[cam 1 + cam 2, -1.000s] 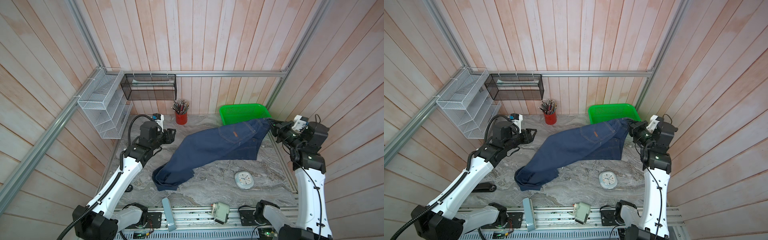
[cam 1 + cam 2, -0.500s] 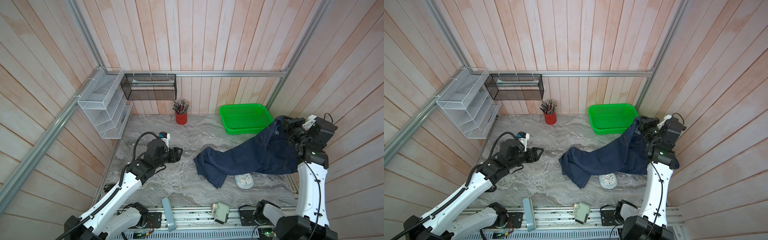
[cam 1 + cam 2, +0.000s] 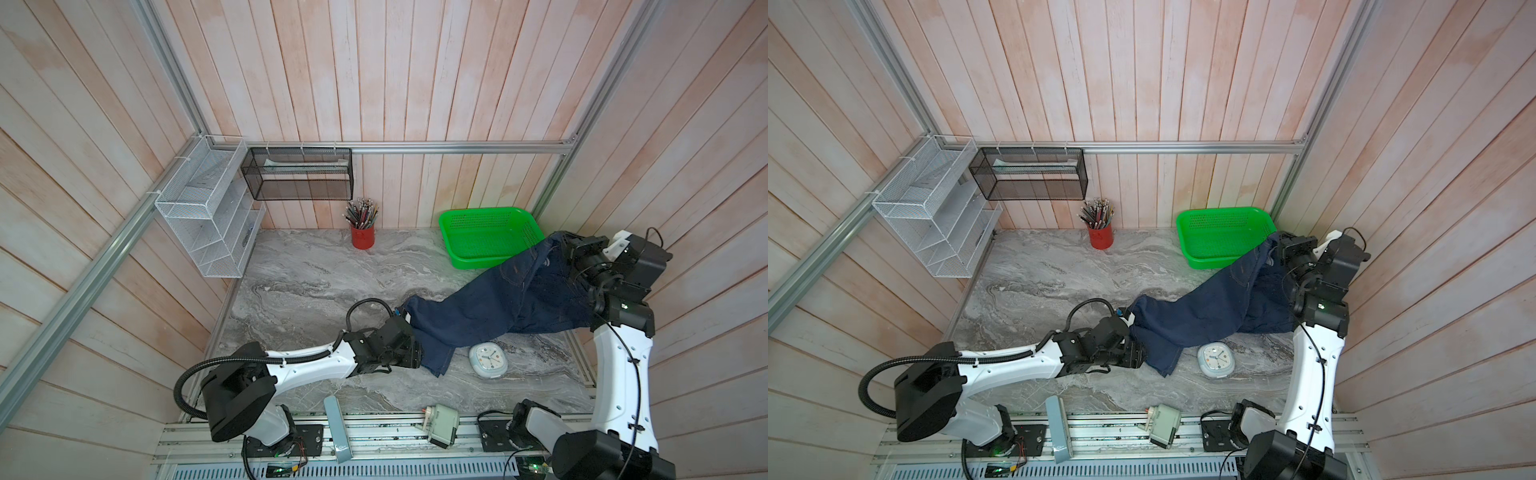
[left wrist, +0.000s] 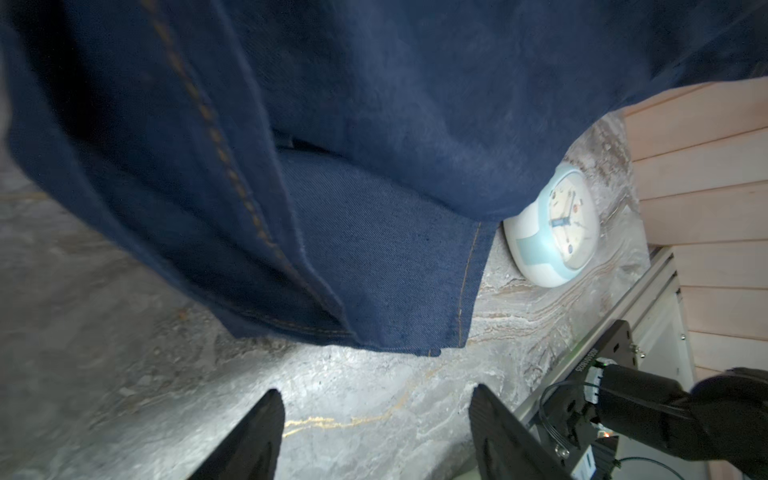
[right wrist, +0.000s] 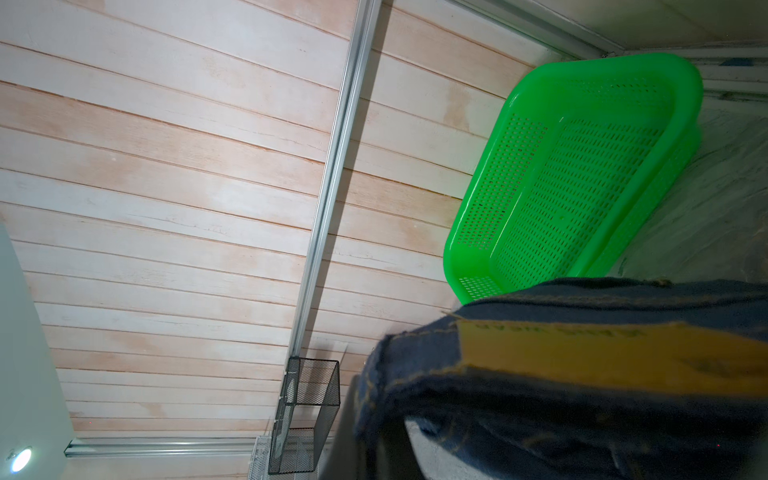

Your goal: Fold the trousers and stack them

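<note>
- trousers (image 3: 490,316) hang from the right pincer (image 3: 571,249), which is clamped on the waistband; legs trail toward the left pincer (image 4: 376,390)
- green basket (image 5: 582,166) just beyond the right pincer
- left pincer spread, empty, hem right ahead of it, clock (image 4: 557,228) beside
- tan patch (image 5: 602,353) shows only in the right wrist view, lettering too blurry to read

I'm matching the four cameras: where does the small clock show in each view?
Top view: clock on the table, right of the trousers hem.
Top view: same spot.
Left wrist: beside the hem.
Right wrist: not in it.
Shared landmark: the trousers, in all four.
</note>
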`<state>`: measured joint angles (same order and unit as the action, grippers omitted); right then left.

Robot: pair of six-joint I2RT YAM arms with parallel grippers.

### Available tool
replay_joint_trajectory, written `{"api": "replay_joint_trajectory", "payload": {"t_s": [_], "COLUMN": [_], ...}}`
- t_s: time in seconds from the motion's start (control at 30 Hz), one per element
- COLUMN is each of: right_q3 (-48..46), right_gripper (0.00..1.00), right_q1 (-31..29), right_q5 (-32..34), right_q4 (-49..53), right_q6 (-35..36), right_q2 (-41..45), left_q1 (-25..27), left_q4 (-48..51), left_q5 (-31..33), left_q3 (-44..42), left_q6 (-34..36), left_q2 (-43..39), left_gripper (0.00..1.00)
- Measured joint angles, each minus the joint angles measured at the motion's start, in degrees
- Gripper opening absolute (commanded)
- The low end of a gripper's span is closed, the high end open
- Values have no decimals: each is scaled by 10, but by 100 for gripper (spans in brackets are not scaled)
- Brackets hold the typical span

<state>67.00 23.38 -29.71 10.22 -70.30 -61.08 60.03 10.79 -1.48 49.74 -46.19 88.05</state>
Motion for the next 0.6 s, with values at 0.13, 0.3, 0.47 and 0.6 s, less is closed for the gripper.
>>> {"api": "replay_joint_trajectory", "payload": {"t_s": [0.13,0.3,0.47,0.6], "right_q3": [0,0,0,0], "right_gripper": [0,0,0,0], "right_q1": [0,-1,-1,-1], "right_q5": [-2,-2,-2,-2], "right_q4": [0,-3,-4,-4], "right_q6": [-2,-2,-2,-2], "right_q2": [0,0,0,0], "left_q1": [11,12,8,-2], "left_q4": [-19,-32,-31,-21], "left_q5": [3,14,26,48], "left_q3": [8,33,61,61], "left_q6": [-15,-21,-19,-17], "left_q2": [30,76,120,120], "left_gripper": [74,72,57,9]}}
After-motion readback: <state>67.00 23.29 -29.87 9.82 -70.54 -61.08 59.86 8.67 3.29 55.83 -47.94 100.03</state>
